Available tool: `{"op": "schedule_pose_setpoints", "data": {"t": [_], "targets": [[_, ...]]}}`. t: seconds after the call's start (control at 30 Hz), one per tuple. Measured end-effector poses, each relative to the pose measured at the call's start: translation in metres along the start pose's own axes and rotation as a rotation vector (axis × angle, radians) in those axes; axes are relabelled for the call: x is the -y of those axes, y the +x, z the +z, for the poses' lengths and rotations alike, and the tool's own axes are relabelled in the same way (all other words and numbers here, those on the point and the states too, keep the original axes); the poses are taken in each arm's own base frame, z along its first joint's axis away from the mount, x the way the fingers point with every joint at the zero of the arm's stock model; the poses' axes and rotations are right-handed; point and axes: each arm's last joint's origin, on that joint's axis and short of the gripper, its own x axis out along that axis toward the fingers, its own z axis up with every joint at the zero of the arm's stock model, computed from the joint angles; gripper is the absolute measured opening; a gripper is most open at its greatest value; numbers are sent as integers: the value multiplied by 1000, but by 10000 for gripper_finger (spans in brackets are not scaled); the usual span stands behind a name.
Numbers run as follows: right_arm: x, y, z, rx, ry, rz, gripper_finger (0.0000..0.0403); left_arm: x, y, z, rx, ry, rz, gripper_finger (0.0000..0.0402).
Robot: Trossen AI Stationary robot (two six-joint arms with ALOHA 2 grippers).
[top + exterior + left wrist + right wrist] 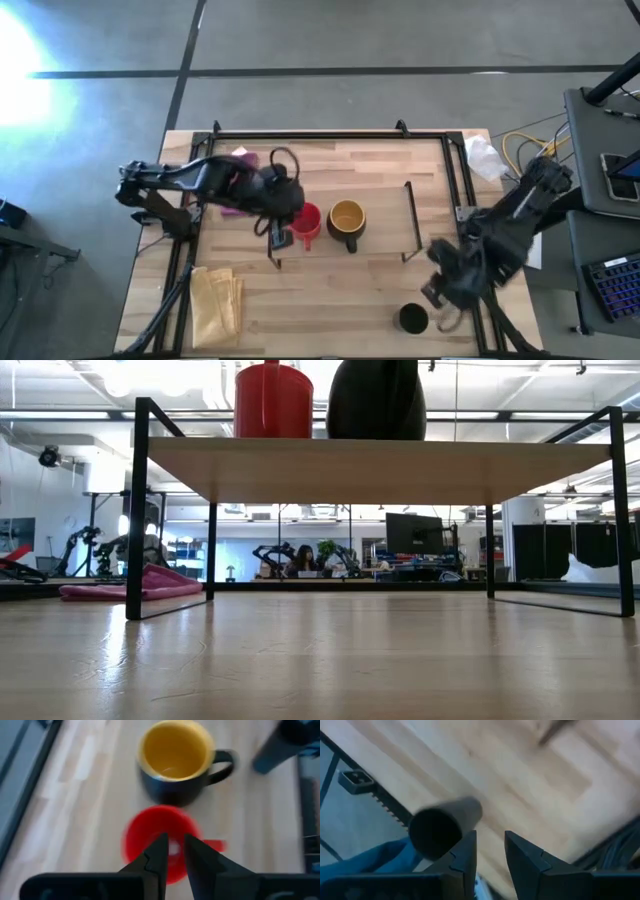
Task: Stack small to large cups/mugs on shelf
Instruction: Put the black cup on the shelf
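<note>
Two cups stood on the shelf, and the black one waited on the table by the right gripper.

From above, the left gripper (283, 212) hung over the red cup (305, 222), just beside the yellow mug (346, 220), both on the pale wood shelf (385, 205); the right gripper (440, 290) was near the black cup (412, 319), on the table's near right. At table height, the red cup (273, 400) and the glossy dark mug (377, 398) topped the board. The left wrist showed narrowly parted fingers (157, 857) around nothing, above the red cup (150, 832). The right wrist showed parted, empty fingers (465, 855) beside the matte black cup (442, 826). My guess: a careless reach could tip it or push it off the edge.
</note>
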Motion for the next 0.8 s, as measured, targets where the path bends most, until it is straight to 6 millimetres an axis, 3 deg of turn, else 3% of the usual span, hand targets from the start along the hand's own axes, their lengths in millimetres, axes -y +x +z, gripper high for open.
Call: {"op": "schedule_pose_setpoints", "data": {"t": [0.1, 0.27, 0.43, 0.8], "targets": [[-8, 11, -23, 4, 66, -25, 93, 14, -2, -9, 56, 10, -53, 45], [-25, 42, -44, 10, 128, -62, 93, 27, -9, -25, 118, -36, -91, 45], [-43, 69, -52, 7, 119, -50, 93, 29, -12, -39, 119, -94, -83, 45], [-54, 87, -56, 74, 158, -71, 93, 38, -14, -50, 111, -119, -115, 45]]}}
